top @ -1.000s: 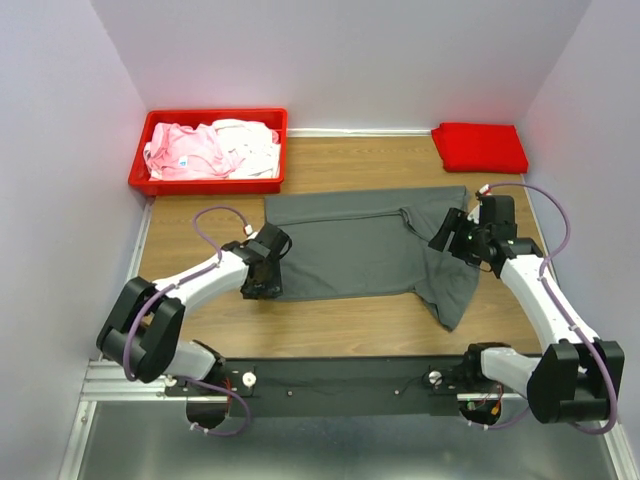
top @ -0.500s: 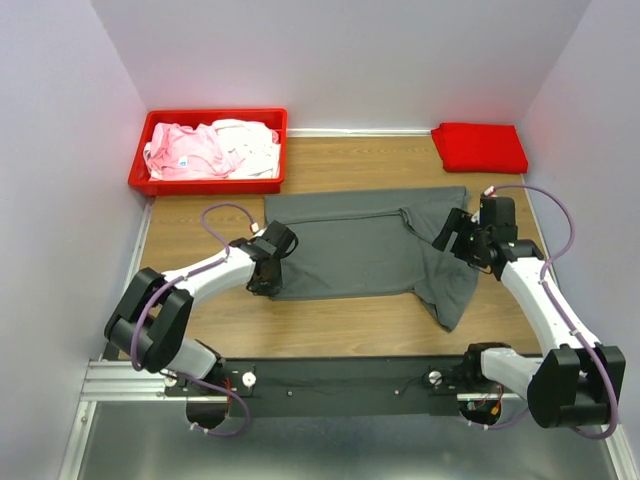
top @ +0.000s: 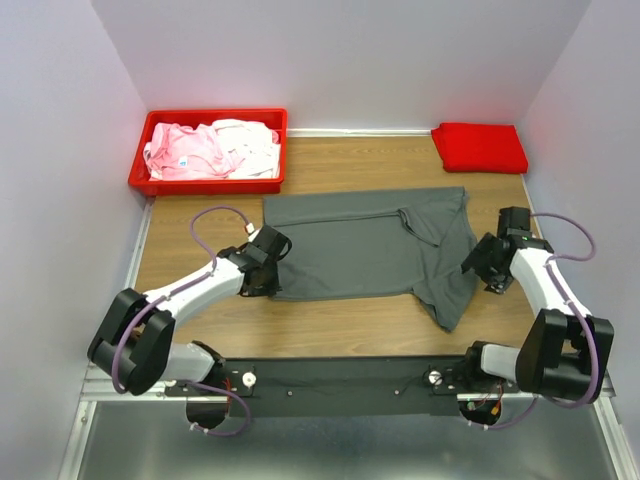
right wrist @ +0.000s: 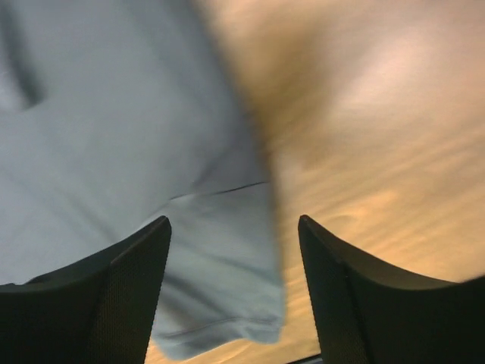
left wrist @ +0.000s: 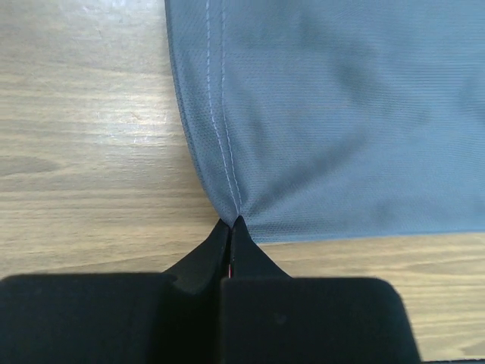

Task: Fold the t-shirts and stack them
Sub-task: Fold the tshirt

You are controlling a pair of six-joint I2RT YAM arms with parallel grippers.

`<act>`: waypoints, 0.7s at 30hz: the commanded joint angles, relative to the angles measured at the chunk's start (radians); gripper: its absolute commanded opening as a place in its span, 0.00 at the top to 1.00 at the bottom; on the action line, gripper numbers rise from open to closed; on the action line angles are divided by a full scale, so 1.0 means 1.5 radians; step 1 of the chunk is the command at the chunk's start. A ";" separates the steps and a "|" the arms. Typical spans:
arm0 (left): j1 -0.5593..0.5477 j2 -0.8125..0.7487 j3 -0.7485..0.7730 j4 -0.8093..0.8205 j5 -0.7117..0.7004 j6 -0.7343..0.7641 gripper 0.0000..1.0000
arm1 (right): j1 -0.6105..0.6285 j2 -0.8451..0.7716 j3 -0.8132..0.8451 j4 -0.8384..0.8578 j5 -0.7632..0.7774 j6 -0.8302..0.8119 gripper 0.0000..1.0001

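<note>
A dark grey t-shirt (top: 360, 245) lies spread flat in the middle of the wooden table, with one sleeve folded down at its right (top: 450, 290). My left gripper (top: 272, 283) is shut on its near-left hem corner; in the left wrist view the fingertips (left wrist: 231, 224) pinch the stitched hem of the grey cloth (left wrist: 341, 114). My right gripper (top: 472, 266) stands open at the shirt's right edge. In the right wrist view its jaws (right wrist: 235, 220) straddle the edge of the grey sleeve (right wrist: 114, 136), holding nothing. A folded bright red t-shirt (top: 480, 147) sits at the back right.
A red plastic bin (top: 140, 182) at the back left holds a pale pink shirt (top: 185, 152) and a white shirt (top: 250, 140). Walls close in the table on the left, back and right. Bare wood (top: 200, 200) shows around the grey shirt.
My left gripper has closed on the grey shirt's hem corner. My right arm has moved to the right and forward, down to the shirt's right edge, leaving the sleeve lying on it.
</note>
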 commanded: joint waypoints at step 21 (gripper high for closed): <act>-0.002 -0.062 -0.005 0.028 0.020 0.028 1.00 | -0.101 0.119 -0.011 0.078 -0.083 0.034 0.48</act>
